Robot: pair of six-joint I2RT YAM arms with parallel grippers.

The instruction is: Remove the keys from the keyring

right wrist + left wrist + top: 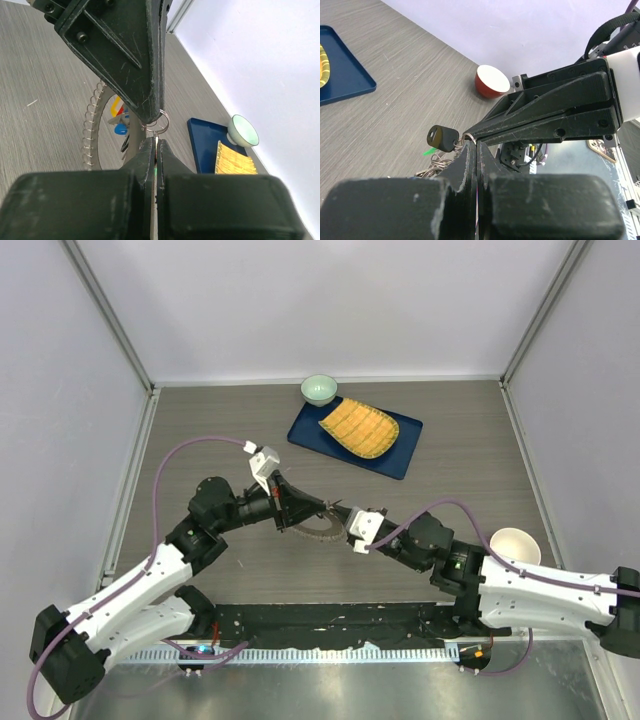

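Observation:
The two grippers meet tip to tip above the middle of the table. The keyring (322, 532) hangs from them as a grey arc; in the right wrist view it is a large ring (93, 131) fringed with wire loops, with yellow, red and blue keys (120, 129) beside it. My left gripper (316, 508) (470, 142) is shut on a small split ring (161, 121). A black-headed key (442, 137) hangs beside its tip. My right gripper (338, 513) (156, 140) is shut on a silvery key blade that hangs from that same small ring.
A blue tray (400, 452) with a yellow ribbed piece (360, 428) lies at the back, and a pale green bowl (319, 390) stands at its far corner. A cream bowl (515, 545), red outside (485, 87), stands by the right arm. Grey walls close in three sides.

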